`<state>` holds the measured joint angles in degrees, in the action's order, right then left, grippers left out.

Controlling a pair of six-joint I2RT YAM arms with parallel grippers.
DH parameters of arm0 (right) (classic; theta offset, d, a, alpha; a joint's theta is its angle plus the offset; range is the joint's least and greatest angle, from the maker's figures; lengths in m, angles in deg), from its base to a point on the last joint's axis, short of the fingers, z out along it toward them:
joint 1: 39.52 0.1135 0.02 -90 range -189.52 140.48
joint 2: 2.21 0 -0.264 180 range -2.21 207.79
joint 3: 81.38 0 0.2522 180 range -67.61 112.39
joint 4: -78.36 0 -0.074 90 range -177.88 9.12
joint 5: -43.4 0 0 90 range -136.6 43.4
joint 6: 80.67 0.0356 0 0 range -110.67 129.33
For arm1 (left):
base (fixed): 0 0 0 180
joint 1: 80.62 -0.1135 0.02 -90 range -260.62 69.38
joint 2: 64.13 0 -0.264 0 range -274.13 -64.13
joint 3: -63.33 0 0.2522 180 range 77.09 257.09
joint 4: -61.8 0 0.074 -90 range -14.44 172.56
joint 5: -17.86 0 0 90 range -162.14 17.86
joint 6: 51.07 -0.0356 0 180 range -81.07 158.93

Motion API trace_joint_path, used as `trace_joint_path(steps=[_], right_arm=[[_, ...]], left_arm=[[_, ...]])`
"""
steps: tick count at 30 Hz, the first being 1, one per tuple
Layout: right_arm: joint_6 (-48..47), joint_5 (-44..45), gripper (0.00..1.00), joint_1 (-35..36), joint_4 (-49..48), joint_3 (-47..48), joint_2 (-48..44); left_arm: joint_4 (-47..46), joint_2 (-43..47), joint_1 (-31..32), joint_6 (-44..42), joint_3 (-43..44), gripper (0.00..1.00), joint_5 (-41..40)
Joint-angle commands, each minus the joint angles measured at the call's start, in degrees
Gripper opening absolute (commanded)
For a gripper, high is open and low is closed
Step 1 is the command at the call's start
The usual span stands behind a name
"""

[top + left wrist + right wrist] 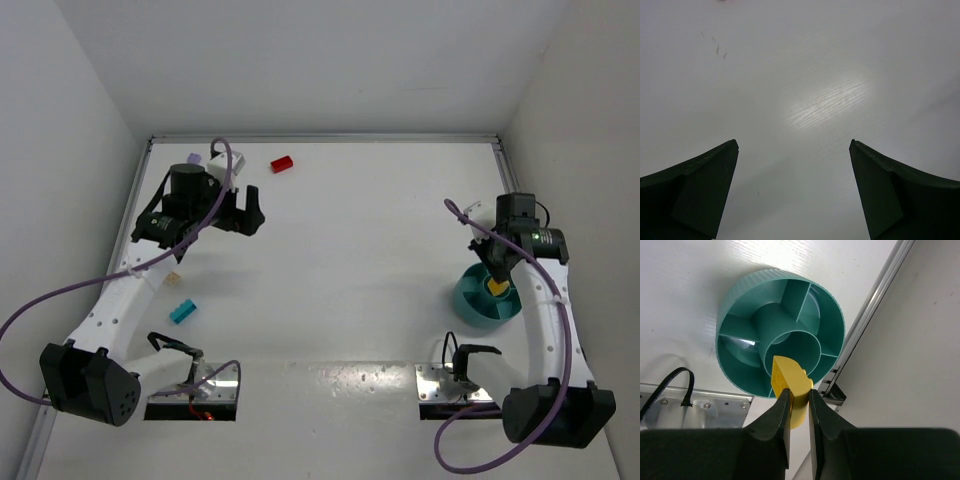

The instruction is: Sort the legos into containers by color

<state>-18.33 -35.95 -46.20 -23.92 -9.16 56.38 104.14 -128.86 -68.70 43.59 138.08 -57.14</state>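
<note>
My right gripper (799,394) is shut on a yellow lego (790,382) and holds it above the round teal container (740,322); from above the yellow lego (497,288) shows over the teal container (470,300) at the right. A red lego (282,163) lies at the far centre-left. A cyan lego (183,311) and a small beige lego (172,275) lie beside the left arm. My left gripper (248,213) stands open over bare table, and the left wrist view shows its fingers (705,185) wide apart with nothing between them.
A small white and purple piece (222,158) lies at the far left behind the left wrist. A metal rail (875,305) and the white side wall run close to the container's right. Purple cables loop from both arms. Metal base plates (455,383) sit at the near edge.
</note>
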Motion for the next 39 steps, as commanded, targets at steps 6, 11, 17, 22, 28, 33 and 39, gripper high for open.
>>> trace_joint_path(steps=[6, 11, 17, 22, 28, 33, 39], right_arm=[[-0.7, 4.1, 0.00, -0.9, -4.4, -2.1, 1.4], [-0.2, 4.8, 0.35, -0.9, -5.0, -2.6, 2.6], [1.1, 1.0, 0.61, -0.9, -3.5, 3.5, 4.8], [0.6, -7.9, 1.00, -0.9, 0.3, 15.1, 5.3], [1.8, -18.6, 0.97, -0.9, 1.7, 16.9, 7.9], [3.0, -23.5, 0.97, -0.2, -1.0, 15.3, 10.5], [3.0, -26.8, 0.90, -0.2, -1.0, 14.8, 11.5]], left_arm=[[-0.2, -0.1, -1.0, 0.7, 2.5, 1.00, -0.1], [2.7, -1.3, -2.8, 0.7, 4.4, 1.00, -0.1], [8.9, -1.8, -5.6, -2.1, 9.2, 1.00, 2.5], [18.5, -3.5, -11.5, -8.9, 18.0, 1.00, 1.4], [28.4, -13.3, -18.9, -10.8, 22.9, 0.93, -12.1], [28.3, -17.7, -25.2, -7.7, 22.2, 0.88, -18.8], [25.9, -19.0, -26.3, -10.7, 19.4, 0.88, -19.7]])
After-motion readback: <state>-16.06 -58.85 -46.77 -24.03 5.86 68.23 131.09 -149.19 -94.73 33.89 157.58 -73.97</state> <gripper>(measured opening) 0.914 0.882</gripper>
